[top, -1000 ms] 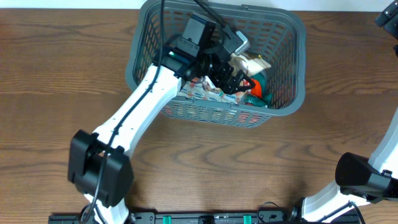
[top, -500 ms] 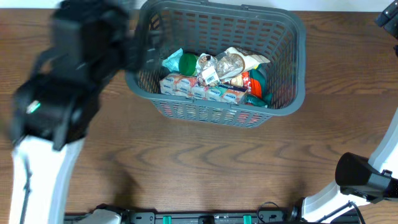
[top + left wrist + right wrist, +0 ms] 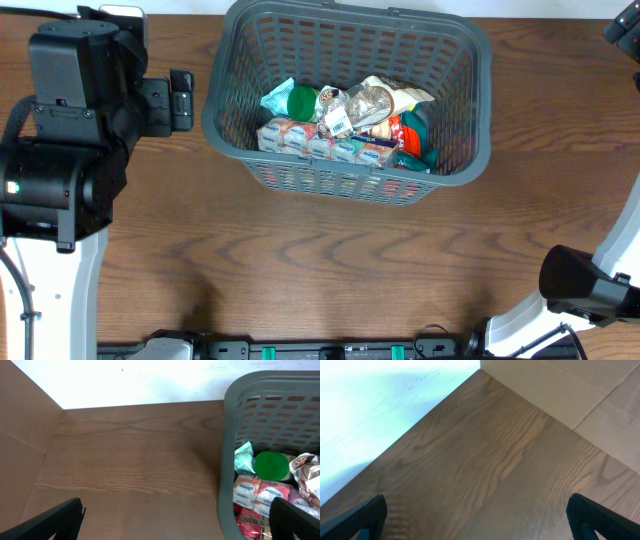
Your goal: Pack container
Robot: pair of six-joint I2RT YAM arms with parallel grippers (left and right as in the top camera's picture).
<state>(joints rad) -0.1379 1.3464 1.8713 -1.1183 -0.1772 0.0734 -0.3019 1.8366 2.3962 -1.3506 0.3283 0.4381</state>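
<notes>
Dark grey slotted container (image 3: 470,100), upright at table's far edge, holding snack packets

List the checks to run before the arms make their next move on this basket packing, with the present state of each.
1. Left gripper open and empty: ok.
2. Left gripper outside the grey basket, beside its left wall: ok.
3. Right gripper open and empty, over bare table: ok.
4. Snack packets and green lid lie inside the basket walls: ok.
5. More items waiting on the table: cannot tell; the left arm hides part of it.
</notes>
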